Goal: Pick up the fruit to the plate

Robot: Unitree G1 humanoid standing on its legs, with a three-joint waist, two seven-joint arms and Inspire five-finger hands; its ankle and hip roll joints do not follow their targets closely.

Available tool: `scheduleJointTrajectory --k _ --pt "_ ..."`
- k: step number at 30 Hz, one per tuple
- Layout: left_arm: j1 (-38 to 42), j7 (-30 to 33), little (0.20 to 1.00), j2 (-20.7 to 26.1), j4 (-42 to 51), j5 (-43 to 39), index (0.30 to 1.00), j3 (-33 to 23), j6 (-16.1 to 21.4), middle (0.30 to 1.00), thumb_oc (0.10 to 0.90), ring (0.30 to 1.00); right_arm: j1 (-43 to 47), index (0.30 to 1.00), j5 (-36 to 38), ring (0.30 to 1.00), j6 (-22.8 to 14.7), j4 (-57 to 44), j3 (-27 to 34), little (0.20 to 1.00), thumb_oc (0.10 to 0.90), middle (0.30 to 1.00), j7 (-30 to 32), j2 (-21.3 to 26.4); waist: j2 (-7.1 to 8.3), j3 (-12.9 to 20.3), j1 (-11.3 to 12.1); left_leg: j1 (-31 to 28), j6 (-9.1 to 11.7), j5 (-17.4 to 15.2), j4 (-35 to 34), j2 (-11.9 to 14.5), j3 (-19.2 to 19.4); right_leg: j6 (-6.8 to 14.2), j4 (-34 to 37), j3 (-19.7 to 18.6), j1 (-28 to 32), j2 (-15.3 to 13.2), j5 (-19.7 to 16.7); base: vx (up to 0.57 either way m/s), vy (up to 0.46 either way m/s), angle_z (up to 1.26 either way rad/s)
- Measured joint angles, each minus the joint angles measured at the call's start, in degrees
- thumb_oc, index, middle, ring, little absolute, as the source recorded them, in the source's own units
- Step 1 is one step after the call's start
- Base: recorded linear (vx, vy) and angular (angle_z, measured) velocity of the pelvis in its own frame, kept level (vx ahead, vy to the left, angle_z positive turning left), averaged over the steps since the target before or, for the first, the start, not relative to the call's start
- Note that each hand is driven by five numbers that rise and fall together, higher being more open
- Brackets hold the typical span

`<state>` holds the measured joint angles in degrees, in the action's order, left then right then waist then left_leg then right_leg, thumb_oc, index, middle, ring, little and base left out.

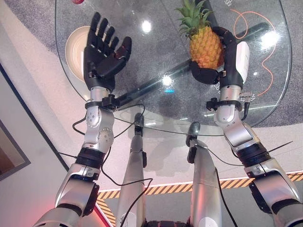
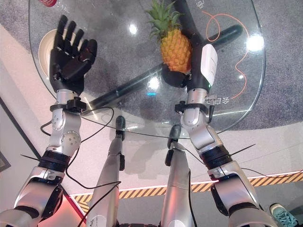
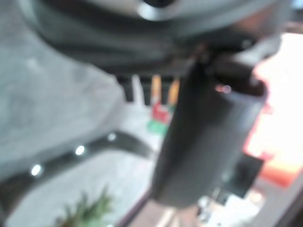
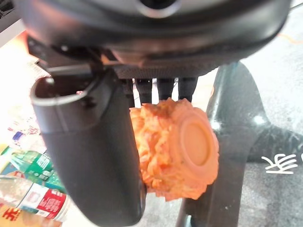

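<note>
Tabletop: round glass tabletop (image 1: 265, 101) is spanning both eye views, grey speckled floor and a dark crossbar of its base showing through the glass.
Floor edge: yellow-black hazard stripe (image 1: 165, 188) is running along the floor below the near rim.
Pineapple: pineapple (image 1: 204, 45) is sitting upright in the right robot hand, green crown pointing away from the robot, over the middle-right of the glass.
Right robot hand: right robot hand (image 1: 227, 59) is gripping the pineapple, dark fingers curling round its lower body, white-covered back of the hand lying to its right.
Left robot hand: left robot hand (image 1: 104, 49) is hanging open, palm up, fingers straight and spread, holding nothing, well apart from the pineapple.
Plate: cream plate (image 1: 73, 47) is lying at the left rim of the tabletop, partly hidden behind the left robot hand, with no fruit on it.
Orange cord: thin orange cord (image 1: 251, 28) is looping at the far right, seen through the glass.
Right wrist view: showing the pineapple's round flat base (image 4: 191, 142) pinned between thumb and fingers, plus bottles (image 4: 33, 189) past the thumb that the eye views are not showing.
Left wrist view: blurred; green leaves (image 3: 85, 210) are showing low in it.
Right eye view: teal shoe (image 2: 284, 215) of a person is showing at the bottom right corner.
</note>
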<state>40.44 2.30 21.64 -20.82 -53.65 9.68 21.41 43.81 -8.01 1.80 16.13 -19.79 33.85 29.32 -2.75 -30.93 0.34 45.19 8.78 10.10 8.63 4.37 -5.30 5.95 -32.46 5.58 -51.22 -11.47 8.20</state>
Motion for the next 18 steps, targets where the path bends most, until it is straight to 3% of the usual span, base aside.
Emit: scheduleJointTrajectory --k 9,18 --pt "0.52 -3.19 0.9 -0.91 0.04 -7.38 0.9 1.24 -2.3 0.9 0.8 0.9 0.1 0.3 -0.88 0.3 -0.5 -2.98 -0.96 0.2 0.1 0.3 -1.29 0.24 0.0 0.0 -0.57 -0.01 -0.01 0.0 -0.03 0.0 0.05 0.0 0.04 -0.02 -0.01 0.0 -0.01 0.0 0.0 0.0" --pt "0.54 -4.05 0.9 -1.09 0.13 -8.61 0.9 3.19 -2.48 0.9 0.8 0.9 0.61 0.3 -2.15 0.3 -1.08 -4.27 -1.89 0.2 0.1 0.3 -1.62 0.33 0.0 0.0 -0.6 -0.01 -0.01 0.0 -0.08 0.0 0.05 0.01 0.1 -0.02 -0.02 0.0 -0.01 0.0 0.0 0.0"
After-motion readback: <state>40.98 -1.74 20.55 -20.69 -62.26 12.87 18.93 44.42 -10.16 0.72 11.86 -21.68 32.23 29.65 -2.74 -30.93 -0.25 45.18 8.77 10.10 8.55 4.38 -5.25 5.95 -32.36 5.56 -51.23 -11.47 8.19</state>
